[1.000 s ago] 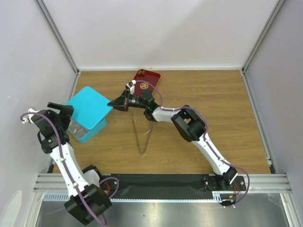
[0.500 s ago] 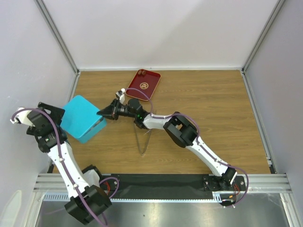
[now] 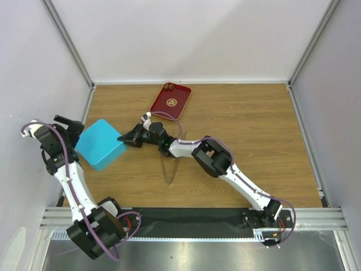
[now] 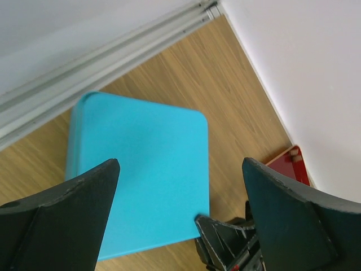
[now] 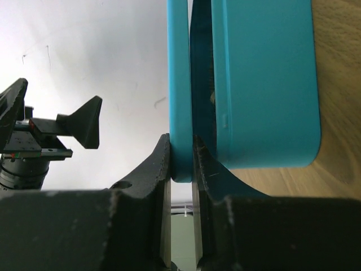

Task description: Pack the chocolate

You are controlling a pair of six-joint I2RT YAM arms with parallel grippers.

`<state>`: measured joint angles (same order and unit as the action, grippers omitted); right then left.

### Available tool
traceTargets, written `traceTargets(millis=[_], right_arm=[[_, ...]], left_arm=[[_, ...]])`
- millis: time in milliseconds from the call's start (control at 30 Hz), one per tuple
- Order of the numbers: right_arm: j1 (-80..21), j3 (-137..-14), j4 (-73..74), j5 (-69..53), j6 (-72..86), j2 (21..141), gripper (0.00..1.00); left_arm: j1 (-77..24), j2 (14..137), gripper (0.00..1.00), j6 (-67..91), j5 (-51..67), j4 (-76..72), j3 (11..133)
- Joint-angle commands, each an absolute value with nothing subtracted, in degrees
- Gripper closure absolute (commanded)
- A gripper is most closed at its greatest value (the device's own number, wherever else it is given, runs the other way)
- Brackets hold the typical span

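chocolate: two small dark blobs (image 3: 168,87) at the far end of the red tray (image 3: 176,106) look like pieces, though they are too small in the overhead view to be sure. a brownish speck in the gap under the lid, seen from the right wrist, may be another piece inside the box (the rest are hidden, most likely in there too).
teal box: the teal box (image 5: 265,84) stands on the bench (image 3: 254,130) toward the left, well apart from the tray.
teal lid: the teal lid (image 4: 141,169) lies almost flat over the box. a narrow dark gap shows between lid and box wall on the side facing the right wrist camera.
right pincer: the right pincer (image 5: 180,142) is clamped on the lid's edge, one finger on each face of the thin rim.
left pincer: the left pincer (image 4: 180,169) is spread wide with nothing between its fingers, hovering just off the box's left side and looking down on the lid.
how the chocolate will handle: by my judgement each piece is light, round and smooth, so it will roll or squirt out of a careless pinch. a hard squeeze would likely dent or crack it.
where to take hold: across a piece's widest middle, with the fingertips only and a gentle close. each piece is far smaller than a pincer.
step in hand: the lid appears to be going down onto the box.
watch for: if those blobs on the tray are pieces, the packing is not finished.
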<state>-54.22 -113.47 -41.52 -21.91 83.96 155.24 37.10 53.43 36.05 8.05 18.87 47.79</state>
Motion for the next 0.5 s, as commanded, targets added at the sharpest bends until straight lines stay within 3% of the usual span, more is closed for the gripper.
traceTargets(millis=[0,467], right_arm=[[-55.02,-118.64,-43.24,-21.00,84.72,157.14,1.00],[-55.20,-117.95,-40.87,-18.46,82.53,156.89,1.00]], left_arm=[[35.51,54.93,0.04,36.39,12.39,14.77,46.32],[34.54,63.19,0.03,34.81,15.29,13.00,45.88]])
